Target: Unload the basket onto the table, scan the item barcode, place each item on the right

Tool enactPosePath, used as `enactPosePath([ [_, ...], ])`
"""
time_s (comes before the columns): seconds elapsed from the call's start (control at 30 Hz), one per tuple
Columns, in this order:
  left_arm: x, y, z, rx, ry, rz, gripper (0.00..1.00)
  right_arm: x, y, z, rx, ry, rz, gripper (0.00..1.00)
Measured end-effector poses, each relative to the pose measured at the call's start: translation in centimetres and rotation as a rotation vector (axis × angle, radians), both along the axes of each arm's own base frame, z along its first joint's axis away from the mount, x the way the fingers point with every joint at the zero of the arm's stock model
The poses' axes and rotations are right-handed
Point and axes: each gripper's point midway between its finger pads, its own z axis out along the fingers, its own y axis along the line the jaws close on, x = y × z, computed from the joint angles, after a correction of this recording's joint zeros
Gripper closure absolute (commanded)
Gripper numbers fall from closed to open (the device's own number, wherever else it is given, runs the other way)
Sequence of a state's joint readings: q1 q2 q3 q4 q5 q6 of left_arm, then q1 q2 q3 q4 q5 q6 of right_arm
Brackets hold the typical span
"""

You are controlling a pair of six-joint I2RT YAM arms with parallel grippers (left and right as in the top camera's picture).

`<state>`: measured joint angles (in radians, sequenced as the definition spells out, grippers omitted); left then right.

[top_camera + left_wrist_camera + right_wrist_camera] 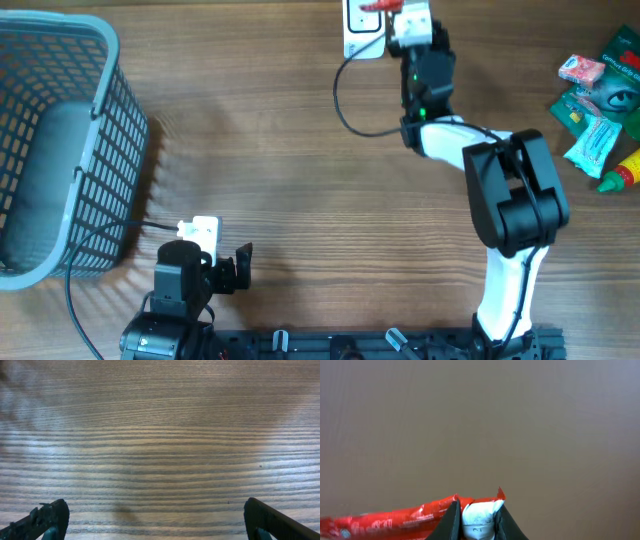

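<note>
While the right fingers (451, 521) clamped a red plastic packet (395, 519) by the white boxy scanner (362, 35), the left fingers (47, 519) stood apart. Limp, it might sag, hiding its barcode.

Grey basket (115, 170) far left; assorted packets (592, 140) far right.

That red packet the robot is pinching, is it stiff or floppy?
Likely light, with some stiffness: the red packet stretches sideways from the right gripper, which pinches it only at one end. It looks shiny and crinkled, so it may be slippery and could slide.
</note>
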<state>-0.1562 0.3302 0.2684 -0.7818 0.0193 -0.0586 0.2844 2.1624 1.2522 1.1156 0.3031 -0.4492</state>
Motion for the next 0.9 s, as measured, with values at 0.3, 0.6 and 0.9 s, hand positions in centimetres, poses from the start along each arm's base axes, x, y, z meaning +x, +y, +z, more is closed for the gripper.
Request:
enactPosePath([
  [0.3, 0.0, 0.0, 0.0, 0.000, 0.000, 0.000, 0.00, 3.8, 2.1, 1.1, -0.320, -0.084, -0.030, 0.95],
  [0.6, 0.0, 0.0, 0.0, 0.000, 0.000, 0.000, 0.00, 4.6, 2.2, -3.0, -0.415, -0.077, -0.060, 0.95],
  [0.9, 0.0, 0.0, 0.0, 0.000, 0.000, 0.000, 0.00, 5.3, 3.0, -5.2, -0.427, 0.009, -0.028, 0.95],
])
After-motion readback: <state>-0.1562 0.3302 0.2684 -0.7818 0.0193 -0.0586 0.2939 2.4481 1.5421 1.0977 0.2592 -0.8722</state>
